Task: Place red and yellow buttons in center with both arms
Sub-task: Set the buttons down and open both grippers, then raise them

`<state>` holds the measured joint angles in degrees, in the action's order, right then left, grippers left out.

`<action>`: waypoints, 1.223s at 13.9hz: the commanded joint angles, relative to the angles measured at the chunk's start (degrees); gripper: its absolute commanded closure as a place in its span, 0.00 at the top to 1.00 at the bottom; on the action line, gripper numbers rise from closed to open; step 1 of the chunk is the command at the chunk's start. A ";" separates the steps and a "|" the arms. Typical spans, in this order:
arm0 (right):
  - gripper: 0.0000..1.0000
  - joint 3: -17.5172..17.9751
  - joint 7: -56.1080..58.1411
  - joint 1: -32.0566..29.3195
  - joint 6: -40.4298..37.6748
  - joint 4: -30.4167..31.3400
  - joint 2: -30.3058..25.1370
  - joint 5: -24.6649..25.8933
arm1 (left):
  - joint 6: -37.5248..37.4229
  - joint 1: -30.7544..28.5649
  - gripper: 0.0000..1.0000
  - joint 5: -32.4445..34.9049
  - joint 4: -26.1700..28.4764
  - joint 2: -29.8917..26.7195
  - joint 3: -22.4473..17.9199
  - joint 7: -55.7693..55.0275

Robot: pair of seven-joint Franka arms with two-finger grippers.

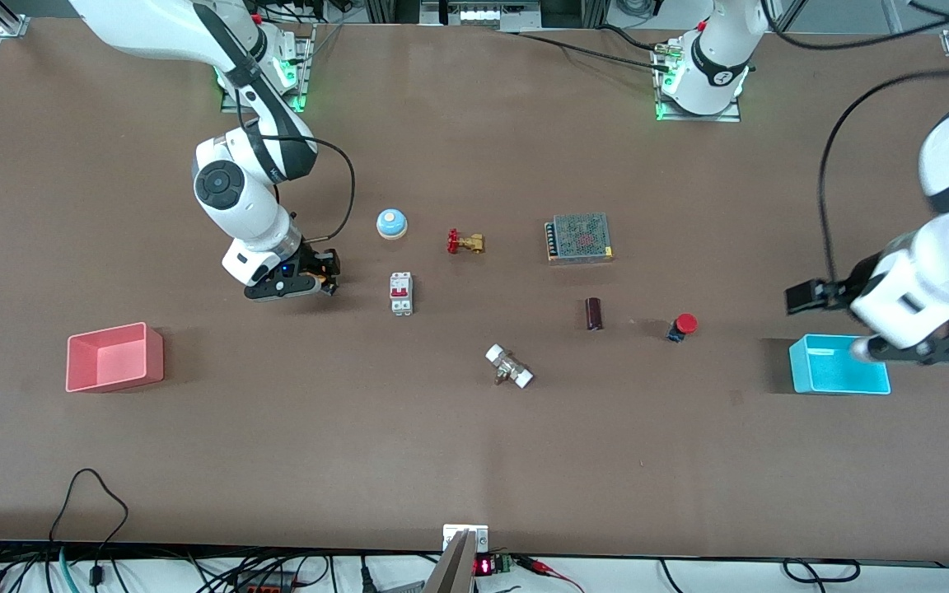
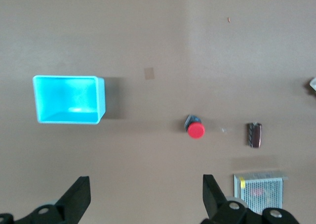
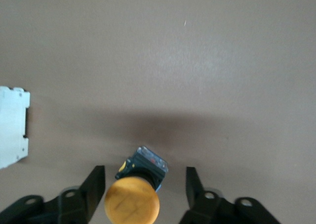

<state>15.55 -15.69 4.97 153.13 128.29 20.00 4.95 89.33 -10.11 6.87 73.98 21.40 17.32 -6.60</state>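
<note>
Right gripper (image 3: 144, 187) spread wide around yellow button (image 3: 132, 200), half hidden at six o'clock. Left gripper (image 2: 146, 198) wide open above table (image 1: 474, 461), fingertips cropped; red button (image 2: 195, 130) near centre.

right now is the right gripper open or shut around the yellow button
Open. In the right wrist view the right gripper has a finger on each side of the yellow button, with brown tabletop showing in both gaps.

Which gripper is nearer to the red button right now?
Left. The left gripper hangs open over the table by the cyan bin, with the red button close by. The right gripper is at the right arm's end, open around the yellow button.
</note>
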 commanded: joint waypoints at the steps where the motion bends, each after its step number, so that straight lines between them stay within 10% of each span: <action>1: 1.00 0.09 -2.15 -0.84 -2.03 -3.56 -0.66 1.03 | -3.54 0.09 1.00 0.16 -1.04 -2.23 0.26 2.02; 9: 1.00 -0.43 -0.14 -7.16 -32.00 -19.13 -11.63 0.15 | -3.19 -0.27 1.00 -1.33 1.59 -5.65 -0.09 3.08; 13: 1.00 -9.11 16.44 -8.57 -45.43 -27.63 -14.11 -6.25 | 4.43 11.41 1.00 -12.22 20.03 -19.97 -17.39 10.43; 17: 1.00 -13.35 20.09 -9.98 -51.25 -31.87 -17.10 -6.10 | 5.70 11.43 1.00 -4.68 22.43 -22.98 -17.24 12.22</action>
<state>2.34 3.61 -4.80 105.04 98.38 3.93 -0.85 94.29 0.13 -0.28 93.06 1.11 0.78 4.11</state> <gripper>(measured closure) 0.000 0.000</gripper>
